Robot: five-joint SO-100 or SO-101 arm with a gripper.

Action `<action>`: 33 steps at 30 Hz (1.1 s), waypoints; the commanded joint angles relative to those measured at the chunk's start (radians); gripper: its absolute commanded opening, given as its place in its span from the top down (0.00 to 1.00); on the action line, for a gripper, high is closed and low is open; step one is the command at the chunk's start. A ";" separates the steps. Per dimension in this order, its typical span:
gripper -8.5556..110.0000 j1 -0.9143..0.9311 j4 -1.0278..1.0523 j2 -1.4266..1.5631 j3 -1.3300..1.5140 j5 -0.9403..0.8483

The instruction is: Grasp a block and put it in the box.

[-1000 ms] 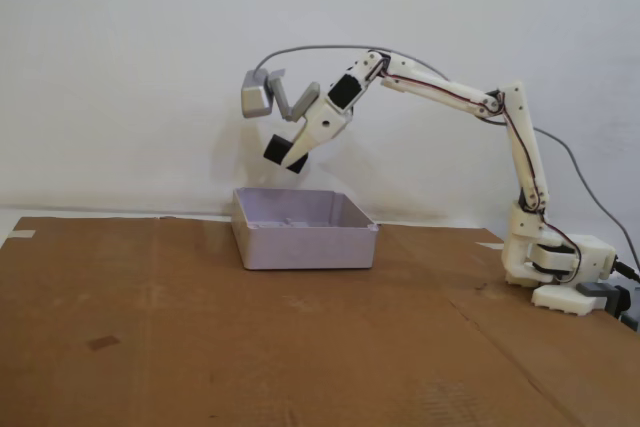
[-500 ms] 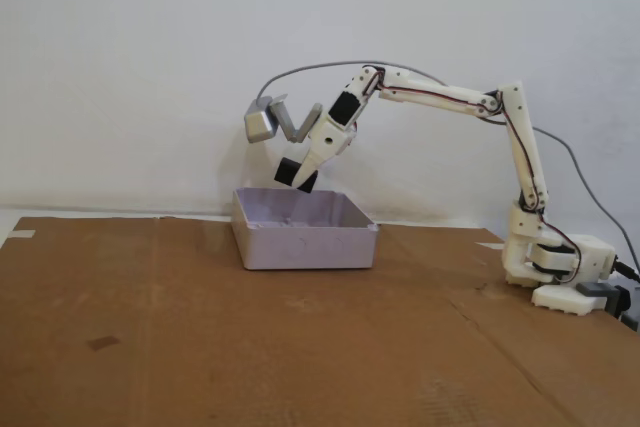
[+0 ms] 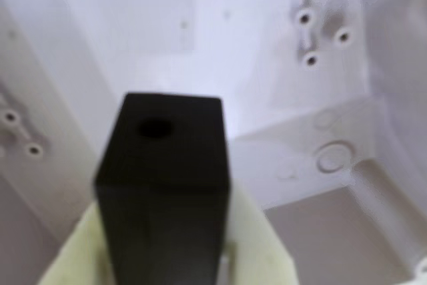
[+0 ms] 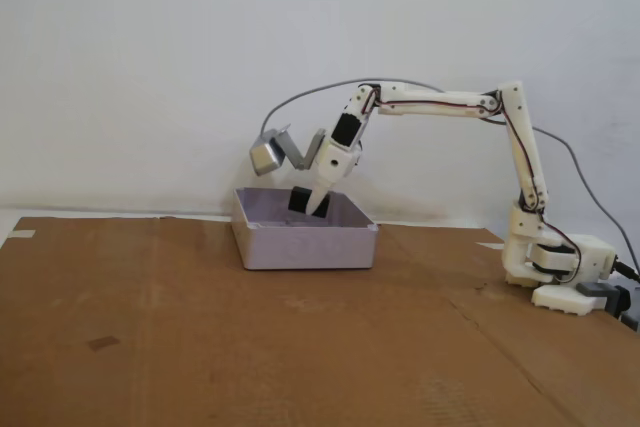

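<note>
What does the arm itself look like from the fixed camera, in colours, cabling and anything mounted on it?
The arm is white plastic with black motor blocks at its joints and thin red-and-dark wires along its links. Its base is white too. A silver-grey camera module sits on a grey bracket by the gripper, with a grey cable arching back. The gripper's fingers are pale cream.

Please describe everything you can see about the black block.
The block is small, matte black and rectangular, with flat faces, square edges and a round hole in its end face. The gripper holds it between pale fingers. In the fixed view the block hangs tilted at the rim of the box, over its inside. Whether it touches the floor of the box cannot be told.
</note>
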 commanded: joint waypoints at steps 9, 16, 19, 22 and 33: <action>0.93 -0.012 -0.031 0.192 0.028 0.012; 0.93 -0.015 -0.032 0.158 0.012 0.012; 0.93 -0.015 -0.032 0.152 0.012 0.012; 0.93 -0.015 -0.032 0.149 0.012 0.012; 0.93 -0.017 -0.034 0.114 0.012 0.012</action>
